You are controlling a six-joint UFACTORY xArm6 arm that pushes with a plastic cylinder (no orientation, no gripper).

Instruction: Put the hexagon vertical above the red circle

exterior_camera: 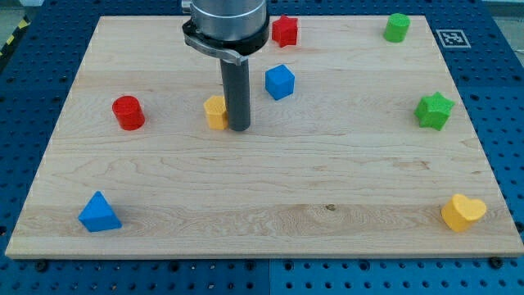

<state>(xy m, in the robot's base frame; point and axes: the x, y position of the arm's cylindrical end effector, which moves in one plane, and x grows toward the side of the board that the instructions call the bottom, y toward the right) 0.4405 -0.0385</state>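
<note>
A yellow hexagon (215,111) lies on the wooden board (270,205), left of centre. My tip (239,127) stands right against the hexagon's right side and hides part of it. A red circle (128,112) stands further to the view's left, at about the same height as the hexagon, with a gap of bare board between them.
A blue cube (279,82) lies just right of the rod. A red star (284,31) sits at the top behind the arm. A green cylinder (397,27) is top right, a green star (434,111) at right, a yellow heart (463,212) bottom right, a blue triangle (100,213) bottom left.
</note>
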